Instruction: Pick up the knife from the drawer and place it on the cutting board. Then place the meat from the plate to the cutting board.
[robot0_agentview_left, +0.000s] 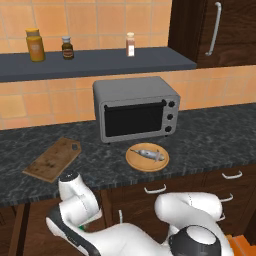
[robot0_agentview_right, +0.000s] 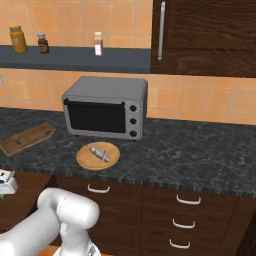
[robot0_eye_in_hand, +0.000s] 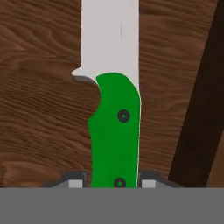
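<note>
In the hand view the knife (robot0_eye_in_hand: 114, 131) fills the centre, lying on the wooden floor of the drawer (robot0_eye_in_hand: 39, 109), its green handle running down between the 2 fingertips of the gripper (robot0_eye_in_hand: 113, 181). The tips sit against both sides of the handle, so the gripper looks closed on it, though not yet lifted. The cutting board (robot0_agentview_left: 52, 159) at middle left lies bare on the bench (robot0_agentview_left: 210, 135). The meat (robot0_agentview_left: 148, 153) rests on the plate (robot0_agentview_left: 135, 161). Both placements remain.

I saw bare counter (robot0_agentview_left: 210, 140) right of plate (robot0_agentview_left: 147, 158) | toaster oven (robot0_agentview_left: 135, 107) blocked behind | cutting board (robot0_agentview_left: 52, 159) top unobstructed
</note>
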